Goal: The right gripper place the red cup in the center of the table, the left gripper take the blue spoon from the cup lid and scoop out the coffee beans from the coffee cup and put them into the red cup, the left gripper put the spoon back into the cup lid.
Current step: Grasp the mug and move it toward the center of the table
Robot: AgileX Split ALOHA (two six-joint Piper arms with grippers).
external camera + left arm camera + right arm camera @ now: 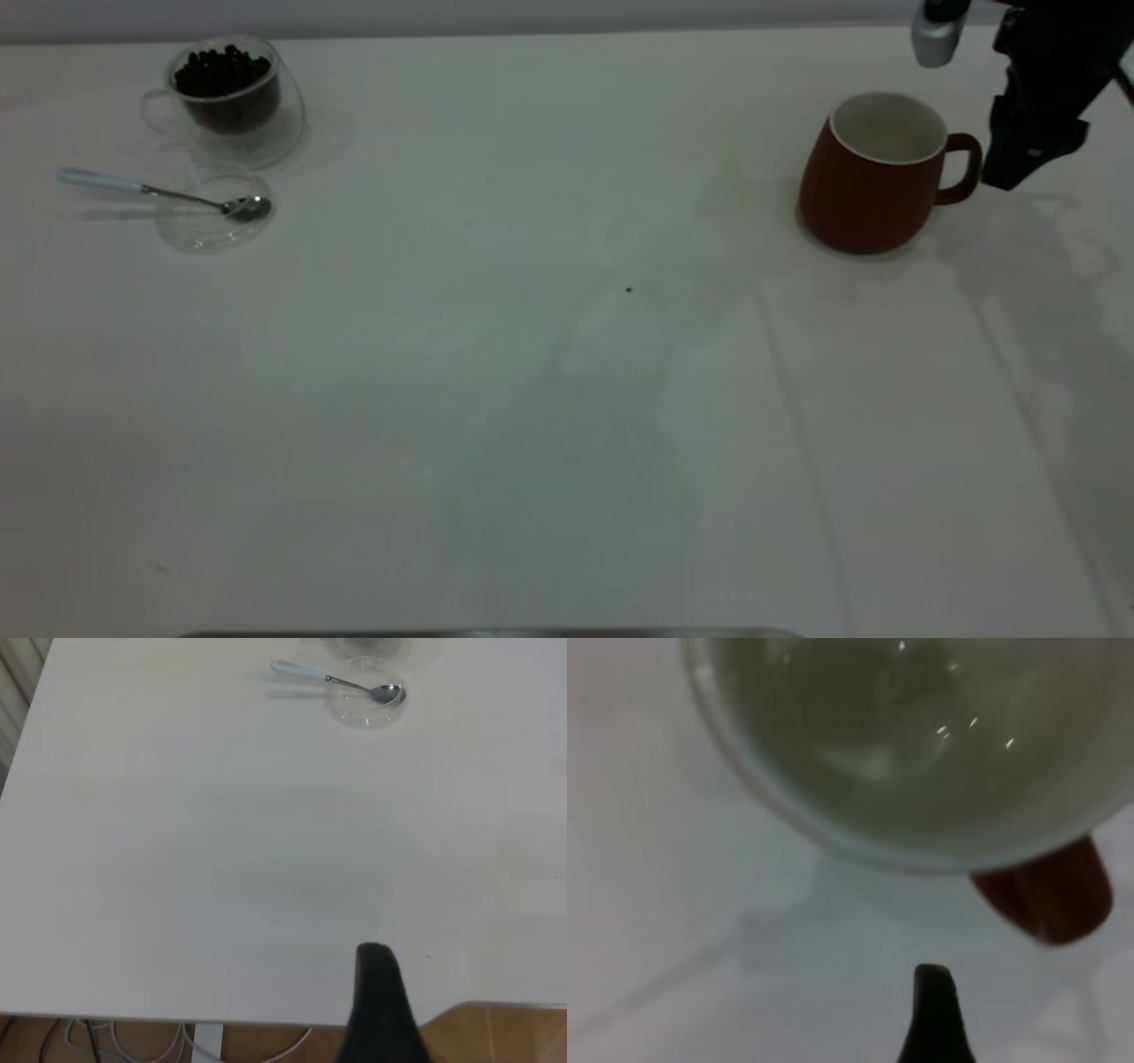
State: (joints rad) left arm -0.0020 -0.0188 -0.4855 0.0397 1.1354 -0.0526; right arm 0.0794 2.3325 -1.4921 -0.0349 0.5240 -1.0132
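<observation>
Handling assessment: the red cup (873, 177) stood upright and empty at upper right of the exterior frame, judged rigid, glazed, slippery and breakable, its loop handle (nearest the right gripper (1028, 164), fingers open) the soundest hold.

dk red cup (864, 190), white table (532, 425), blue-handled spoon (159, 192)

White tabletop (496, 425) filling nearly the whole exterior view, faint creases running toward its near right. Pale grey wall strip (443, 13) along the far edge. Left wrist view: brown wooden floor (505, 1036) and white cables (133, 1045) below the table edge.
</observation>
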